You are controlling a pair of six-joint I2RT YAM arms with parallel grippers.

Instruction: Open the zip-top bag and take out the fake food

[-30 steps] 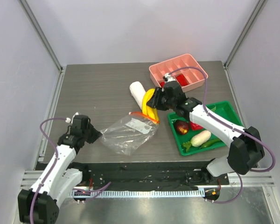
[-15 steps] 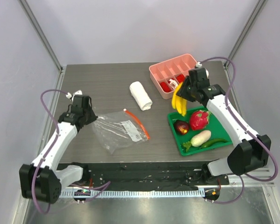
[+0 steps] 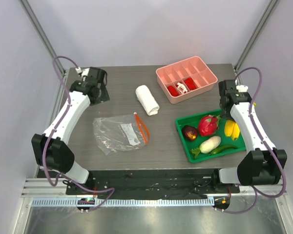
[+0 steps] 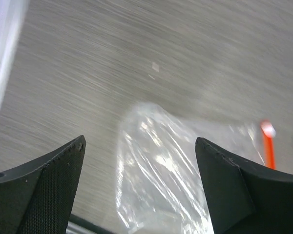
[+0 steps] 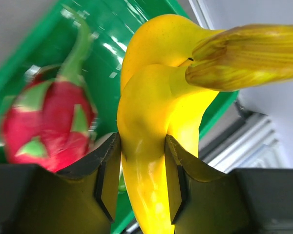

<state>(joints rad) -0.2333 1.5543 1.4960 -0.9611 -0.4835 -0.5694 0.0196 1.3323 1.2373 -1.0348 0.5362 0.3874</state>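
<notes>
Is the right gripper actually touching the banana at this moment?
Touching. The right wrist view shows the right gripper closed on the banana, with both fingers pressed flat against its sides and no gap visible.

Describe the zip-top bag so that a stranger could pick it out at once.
Start at the dark table and look at its near left part, left of the green tray. The zip-top bag lies flat there. Unlike the rolled white towel behind it, it is clear and crinkly, with an orange-red zip strip along its right edge.
</notes>
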